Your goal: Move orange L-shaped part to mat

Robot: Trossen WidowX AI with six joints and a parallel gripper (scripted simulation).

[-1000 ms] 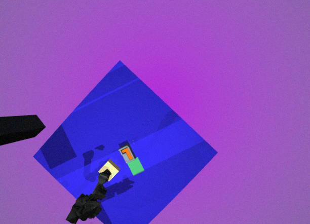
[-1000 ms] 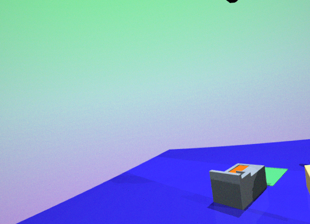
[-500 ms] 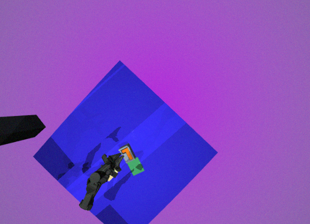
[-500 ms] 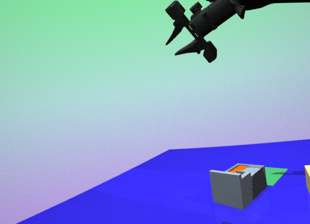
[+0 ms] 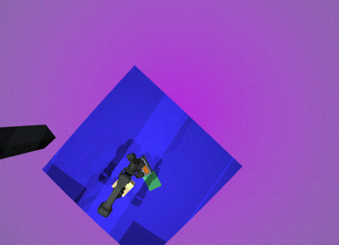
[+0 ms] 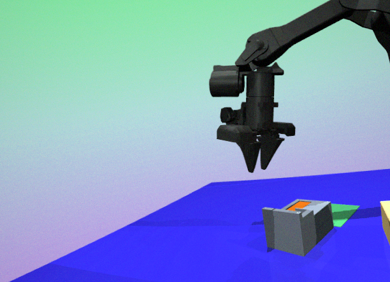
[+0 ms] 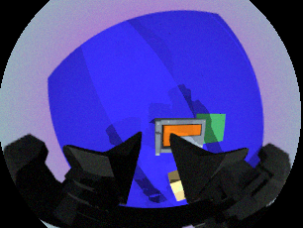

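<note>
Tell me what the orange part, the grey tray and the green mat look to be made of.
Orange part: likely hard plastic; flat uniform colour, crisp edges, matte.
Grey tray: plastic or painted metal, can't tell which; thick blocky walls, dull shading, no gloss.
Green mat: thin sheet, perhaps rubber or felt; lies flat with no visible thickness, matte.
</note>
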